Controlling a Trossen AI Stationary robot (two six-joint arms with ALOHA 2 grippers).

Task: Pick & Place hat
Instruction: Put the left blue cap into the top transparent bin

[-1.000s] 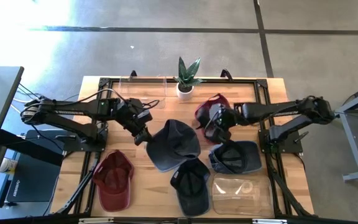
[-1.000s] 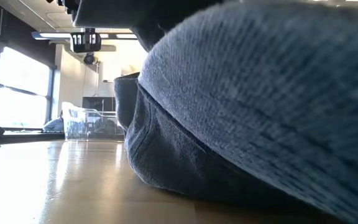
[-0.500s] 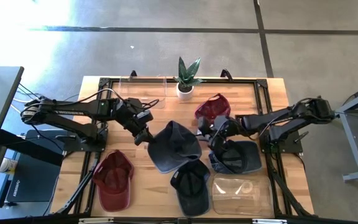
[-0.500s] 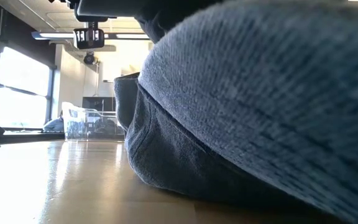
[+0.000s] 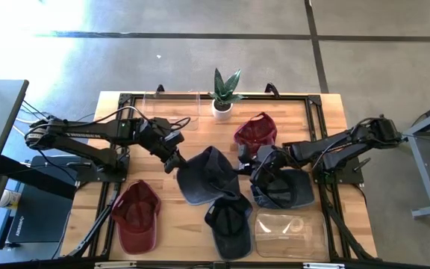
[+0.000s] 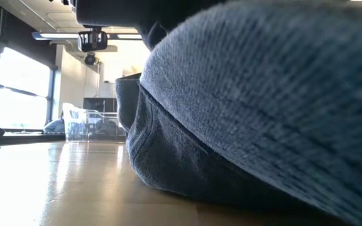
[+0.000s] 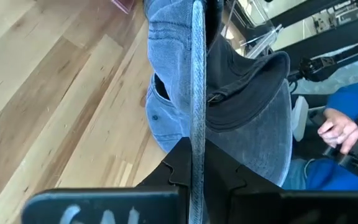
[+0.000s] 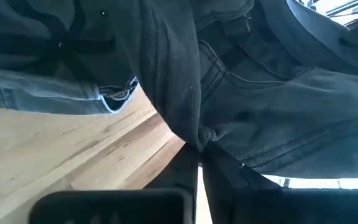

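I am pinching the brim edge of the blue-grey hat (image 5: 207,175) at the table's (image 5: 304,119) middle with the left gripper (image 5: 175,161), while the right gripper (image 5: 263,175) is clamping the right side of the same hat (image 5: 286,188). Both grasps look made; next I should be lifting, gently.

Left gripper (image 7: 197,167) clamped on the edge of a blue denim cap (image 7: 185,81), fabric pinched thin between the fingers. Cap hangs over the wooden table (image 7: 48,106). Beyond the cap: a person's hand (image 7: 339,129), blue sleeve (image 7: 353,102) beside it.
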